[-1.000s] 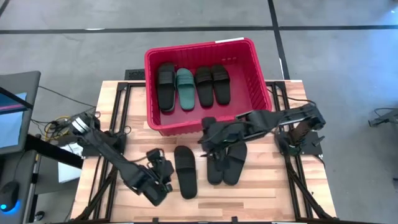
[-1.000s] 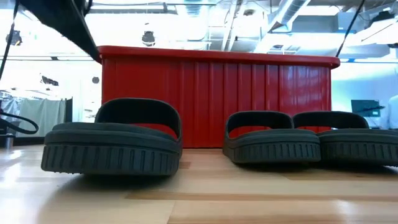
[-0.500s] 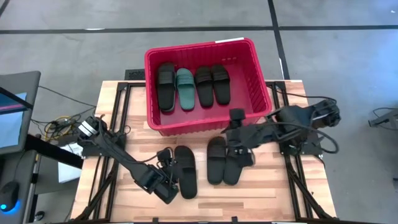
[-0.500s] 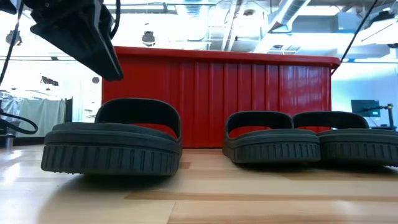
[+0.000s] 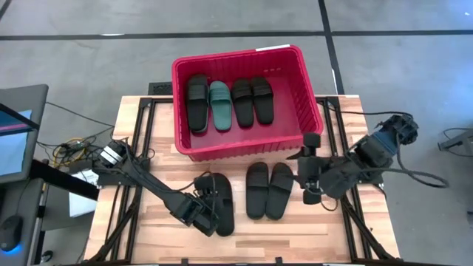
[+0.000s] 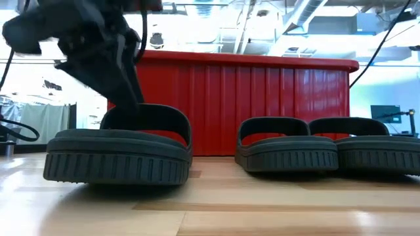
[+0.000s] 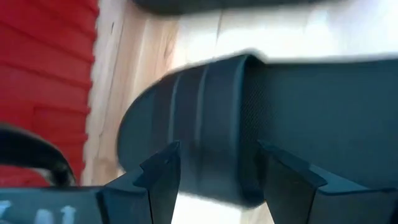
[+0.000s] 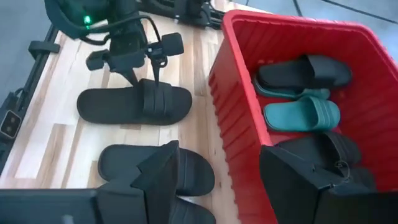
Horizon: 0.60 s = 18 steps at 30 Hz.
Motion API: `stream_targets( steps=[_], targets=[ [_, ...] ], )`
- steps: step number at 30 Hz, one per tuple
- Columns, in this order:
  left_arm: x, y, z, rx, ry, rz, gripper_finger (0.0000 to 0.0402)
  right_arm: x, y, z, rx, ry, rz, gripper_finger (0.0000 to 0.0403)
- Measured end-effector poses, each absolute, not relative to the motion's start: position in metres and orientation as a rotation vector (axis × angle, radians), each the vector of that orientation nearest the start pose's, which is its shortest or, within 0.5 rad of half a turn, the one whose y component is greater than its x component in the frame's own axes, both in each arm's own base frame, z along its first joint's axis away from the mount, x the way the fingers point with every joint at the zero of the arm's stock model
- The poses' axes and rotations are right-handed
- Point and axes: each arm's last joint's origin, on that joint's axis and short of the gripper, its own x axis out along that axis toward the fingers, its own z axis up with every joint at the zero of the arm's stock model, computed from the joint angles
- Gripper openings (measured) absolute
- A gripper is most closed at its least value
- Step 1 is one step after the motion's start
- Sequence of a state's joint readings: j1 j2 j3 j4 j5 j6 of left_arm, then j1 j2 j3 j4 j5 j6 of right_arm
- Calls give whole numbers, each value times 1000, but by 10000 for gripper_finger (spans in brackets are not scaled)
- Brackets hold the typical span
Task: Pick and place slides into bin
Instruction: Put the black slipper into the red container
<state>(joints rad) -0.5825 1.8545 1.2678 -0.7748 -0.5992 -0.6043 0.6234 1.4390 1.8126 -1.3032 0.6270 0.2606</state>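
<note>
Red bin (image 5: 310,111) sits at the tabletop's (image 5: 155,236) far edge w/ five slides inside: three black (image 5: 196,102) and two green slides (image 5: 219,105). Just in front of the bin, a lone black slide (image 5: 222,210) lies toward the left; a black pair (image 5: 269,190) lies side by side toward the right. Left pincer (image 5: 208,209) is down at the lone slide's strap, fingers spread either side, not pinching. Right pincer (image 5: 311,193) hangs beside the pair, off the bin's front right corner, fingers spread, holding nothing.
</note>
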Motion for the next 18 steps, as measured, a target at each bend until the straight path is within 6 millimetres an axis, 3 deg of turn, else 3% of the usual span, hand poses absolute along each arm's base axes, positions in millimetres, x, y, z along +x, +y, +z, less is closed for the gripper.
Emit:
stream_targets(
  steps=[8, 11, 15, 18],
  targets=[
    [309, -174, 171, 214, 1053, 373, 175, 186, 143, 425, -250, 730, -160, 207],
    [313, -172, 174, 207, 1033, 392, 129, 179, 148, 421, -246, 737, -185, 207],
    [318, -170, 182, 203, 1029, 407, 31, 172, 152, 417, -243, 744, -215, 207],
    [323, -168, 189, 203, 1017, 407, 12, 167, 154, 417, -234, 743, -226, 207]
  ],
)
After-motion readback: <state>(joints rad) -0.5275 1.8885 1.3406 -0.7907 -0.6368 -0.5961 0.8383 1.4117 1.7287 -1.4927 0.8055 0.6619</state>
